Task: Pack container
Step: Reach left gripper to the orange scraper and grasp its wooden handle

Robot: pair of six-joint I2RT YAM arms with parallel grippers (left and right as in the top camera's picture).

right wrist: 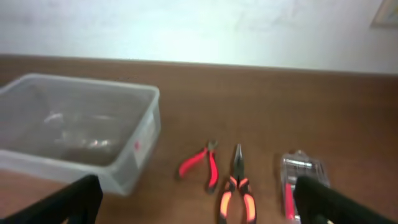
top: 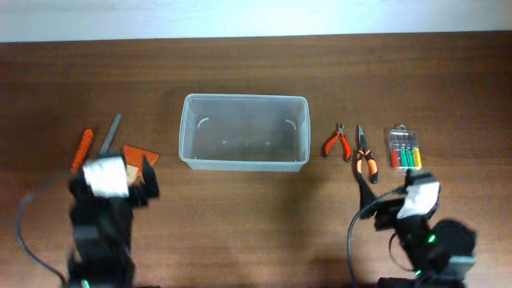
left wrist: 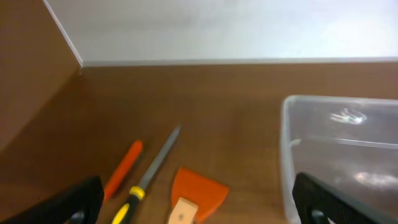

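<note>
The clear plastic container [top: 244, 132] stands open at mid table, with nothing in it; it also shows in the left wrist view [left wrist: 339, 155] and the right wrist view [right wrist: 81, 127]. My left gripper [top: 132, 180] is open and empty, just short of an orange scraper [left wrist: 198, 193], a metal file with a black-yellow handle [left wrist: 152, 168] and an orange tool [left wrist: 123, 169]. My right gripper [top: 392, 192] is open and empty, near small red cutters [right wrist: 202, 165], orange-black long-nose pliers [right wrist: 236, 190] and a clear screwdriver case [right wrist: 301, 177].
The tools lie in two groups on the brown wooden table [top: 256, 72], left and right of the container. A white wall runs along the table's far edge. Black cables trail from both arms at the front.
</note>
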